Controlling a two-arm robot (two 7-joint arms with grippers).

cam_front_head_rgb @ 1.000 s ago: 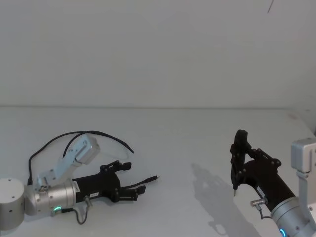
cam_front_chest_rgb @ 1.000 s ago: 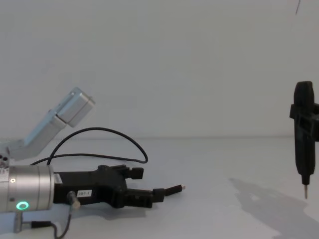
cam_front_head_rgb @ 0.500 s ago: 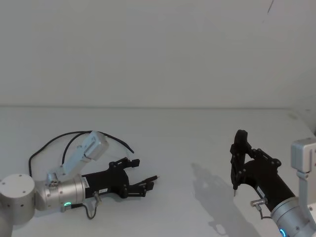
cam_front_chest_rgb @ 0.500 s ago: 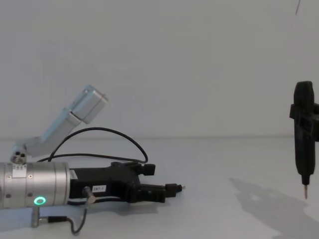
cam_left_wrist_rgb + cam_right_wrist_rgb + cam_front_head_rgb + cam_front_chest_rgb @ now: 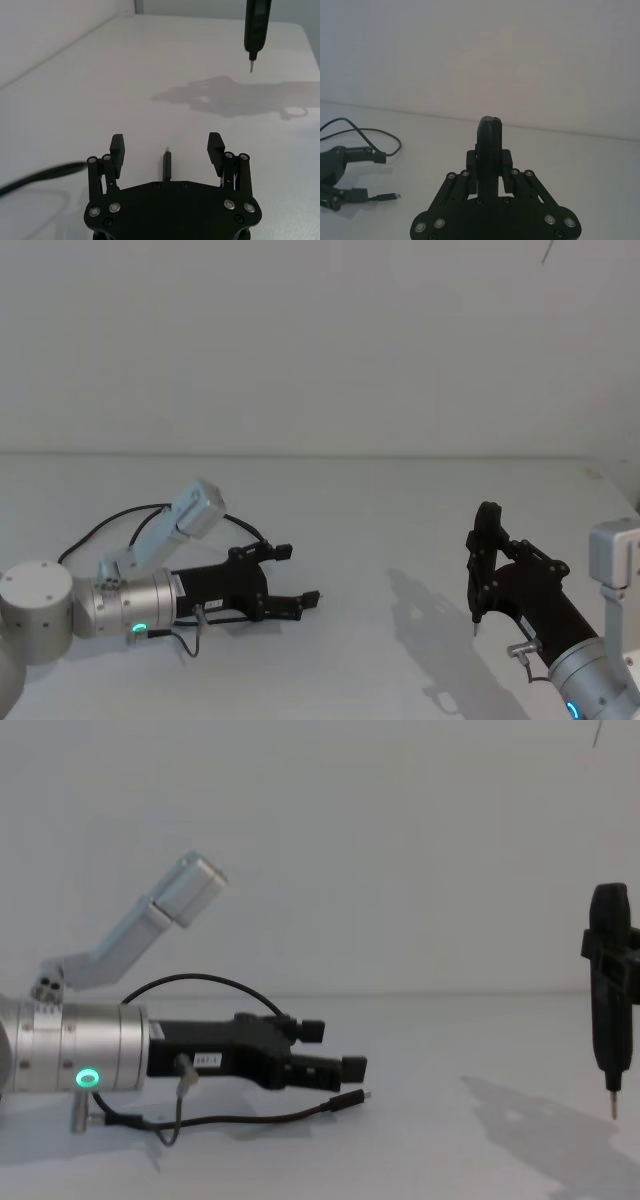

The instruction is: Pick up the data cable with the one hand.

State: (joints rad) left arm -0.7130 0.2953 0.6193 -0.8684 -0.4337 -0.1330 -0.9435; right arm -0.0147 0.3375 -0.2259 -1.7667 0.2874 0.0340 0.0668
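Observation:
The data cable [image 5: 110,522] is thin and black and lies in a loose loop on the white table at the left. Its plug [image 5: 346,1101] with a short silver tip rests on the table just under my left gripper [image 5: 333,1050]. In the left wrist view the plug [image 5: 167,164] lies midway between the spread fingers [image 5: 117,147], touching neither. This left gripper [image 5: 297,575] is open, with a silver wrist and a green ring light. From the right wrist view the plug [image 5: 388,196] sits beside the left gripper [image 5: 350,175]. My right gripper [image 5: 483,560] hangs at the right, shut on a dark tool with a thin silver tip.
A short dark robot wire [image 5: 150,1132] dangles under the left wrist. The white table [image 5: 380,510] meets a plain white wall behind. The right gripper [image 5: 610,990] casts a shadow [image 5: 430,615] on the table between the two arms.
My left gripper has moved forward and to the right, from behind the plug to over it, and its open fingers now straddle the plug. The right arm has not moved.

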